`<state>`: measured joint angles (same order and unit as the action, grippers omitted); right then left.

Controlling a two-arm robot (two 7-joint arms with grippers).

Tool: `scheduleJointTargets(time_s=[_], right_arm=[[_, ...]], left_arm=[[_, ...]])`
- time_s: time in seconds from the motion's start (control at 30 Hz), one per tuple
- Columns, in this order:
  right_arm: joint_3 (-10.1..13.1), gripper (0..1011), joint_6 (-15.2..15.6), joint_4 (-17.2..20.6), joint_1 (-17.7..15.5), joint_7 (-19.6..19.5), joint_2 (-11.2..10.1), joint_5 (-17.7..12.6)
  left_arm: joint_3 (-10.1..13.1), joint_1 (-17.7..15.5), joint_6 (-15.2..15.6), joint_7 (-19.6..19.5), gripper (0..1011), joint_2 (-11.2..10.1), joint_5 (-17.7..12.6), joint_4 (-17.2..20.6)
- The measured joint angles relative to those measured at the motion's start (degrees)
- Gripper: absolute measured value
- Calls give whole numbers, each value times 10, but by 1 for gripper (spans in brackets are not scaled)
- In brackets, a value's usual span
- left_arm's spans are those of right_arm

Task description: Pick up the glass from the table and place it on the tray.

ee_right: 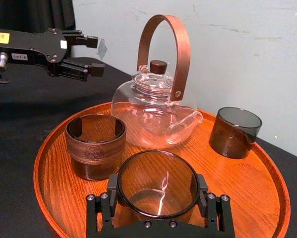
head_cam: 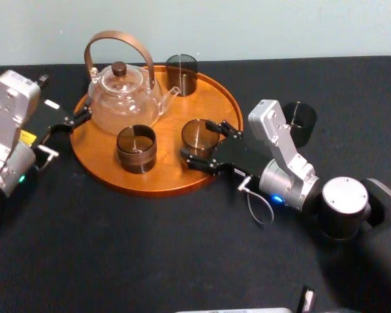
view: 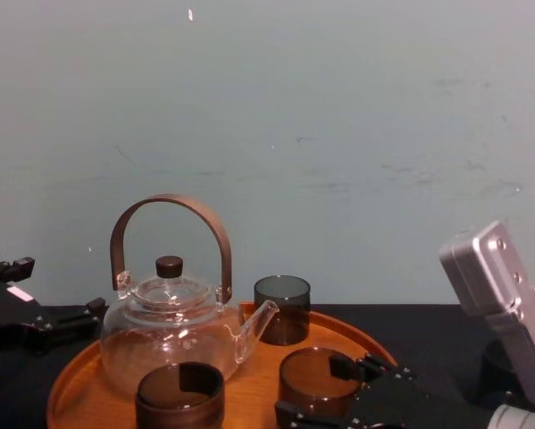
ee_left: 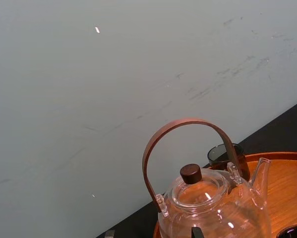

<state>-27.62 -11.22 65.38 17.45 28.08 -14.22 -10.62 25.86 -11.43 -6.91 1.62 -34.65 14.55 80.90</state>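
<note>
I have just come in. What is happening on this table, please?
The right gripper is closed around a dark glass at the near right part of the wooden tray. I cannot tell whether the glass already rests on the wood. A teapot and two other glasses stand on the tray. One more glass stands on the table, right of the tray. The left gripper hangs open at the tray's left rim, holding nothing.

Smoky brown glass (head_cam: 198, 135) stands upright on round wooden tray (head_cam: 162, 187) atop black table (head_cam: 117, 248).
</note>
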Motion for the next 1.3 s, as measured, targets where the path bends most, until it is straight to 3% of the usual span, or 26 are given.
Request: scheduleJointTargets(time_s=[0.13, 0.47, 0.67, 1.03, 1.3], right_arm=[[0, 1000, 0, 0, 0, 0, 0, 0], [1, 1002, 2, 1, -1, 1, 0, -3], [4, 1002, 23, 12, -9, 2, -5, -7], [8, 1002, 44, 58, -39, -5, -28, -9], [22, 1002, 58, 116, -74, -28, -53, -1]], left_arm=[[0, 0, 0, 0, 1001, 0, 0, 0], [0, 0, 0, 0, 1001, 0, 0, 0], [0, 0, 0, 0, 1001, 0, 0, 0], [0, 0, 0, 0, 1001, 0, 0, 0], [0, 0, 0, 0, 1001, 0, 0, 0]])
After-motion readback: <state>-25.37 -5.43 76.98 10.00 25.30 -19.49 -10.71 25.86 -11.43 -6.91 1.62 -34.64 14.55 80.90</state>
